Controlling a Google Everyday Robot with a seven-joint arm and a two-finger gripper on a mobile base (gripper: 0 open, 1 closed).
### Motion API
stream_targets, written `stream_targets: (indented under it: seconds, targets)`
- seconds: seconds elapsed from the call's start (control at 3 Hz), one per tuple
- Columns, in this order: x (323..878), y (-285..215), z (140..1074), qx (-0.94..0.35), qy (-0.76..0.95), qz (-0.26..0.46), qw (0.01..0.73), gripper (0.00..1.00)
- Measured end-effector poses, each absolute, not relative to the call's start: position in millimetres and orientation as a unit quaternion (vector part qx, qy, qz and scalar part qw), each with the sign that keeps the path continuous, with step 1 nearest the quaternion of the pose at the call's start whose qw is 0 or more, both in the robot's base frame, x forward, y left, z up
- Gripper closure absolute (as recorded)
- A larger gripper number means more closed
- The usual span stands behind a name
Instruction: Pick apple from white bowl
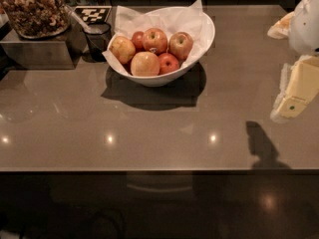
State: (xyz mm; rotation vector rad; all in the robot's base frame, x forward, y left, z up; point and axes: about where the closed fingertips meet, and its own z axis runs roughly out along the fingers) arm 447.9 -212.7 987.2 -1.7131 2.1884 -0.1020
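Camera view, red apple (180,45) streaked yellow — taller than wide — in white bowl (160,78) (paper-lined), gripper (296,91) far right, grip unclear.

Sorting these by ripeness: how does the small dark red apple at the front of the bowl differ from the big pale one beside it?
The deep-red apple is smaller than the pale apple. The deep-red apple is solid red, the pale apple yellow-orange with a blush. Both lie side by side at the front of the white bowl, on paper. The gripper hangs at the right edge, apart from both.
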Motion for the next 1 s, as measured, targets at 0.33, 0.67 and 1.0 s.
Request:
stream_targets:
  seconds: [0.33, 0.67, 1.0]
  targets:
    - [473, -199, 1008, -0.62, 0.756, -0.033, 0.208, 0.0]
    - [501, -186, 1031, -0.634, 0.736, -0.033, 0.233, 0.0]
    - [505, -183, 1042, -0.634, 0.732, -0.038, 0.247, 0.0]
